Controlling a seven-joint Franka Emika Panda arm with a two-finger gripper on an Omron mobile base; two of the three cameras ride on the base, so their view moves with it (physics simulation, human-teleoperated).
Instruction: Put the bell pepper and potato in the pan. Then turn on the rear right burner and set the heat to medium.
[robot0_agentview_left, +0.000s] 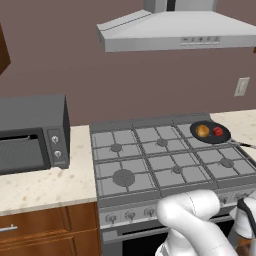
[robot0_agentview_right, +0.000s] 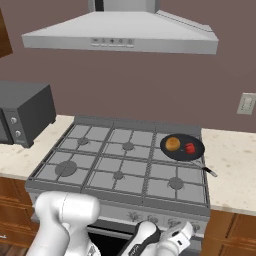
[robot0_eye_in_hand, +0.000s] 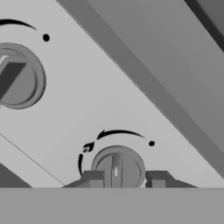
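The black pan (robot0_agentview_left: 224, 136) (robot0_agentview_right: 199, 150) sits on the rear right burner. Inside it lie the golden-brown potato (robot0_agentview_left: 202, 131) (robot0_agentview_right: 172, 144) and, to its right, the small red bell pepper (robot0_agentview_left: 218, 131) (robot0_agentview_right: 190, 148). My gripper (robot0_eye_in_hand: 126, 179) is down at the stove's front panel, right of the middle. In the hand view its two dark fingertips (robot0_eye_in_hand: 94, 179) flank a round grey knob (robot0_eye_in_hand: 117, 168), one on each side of its ridge, and the gripper is open around the knob. A curved black mark with a dot arcs above that knob.
A second knob (robot0_eye_in_hand: 17, 76) shows at the upper left of the hand view. The pan's thin handle (robot0_agentview_right: 207, 170) points toward the right counter. A microwave (robot0_agentview_left: 32, 132) stands on the left counter, and a range hood (robot0_agentview_left: 175, 30) hangs above the stove.
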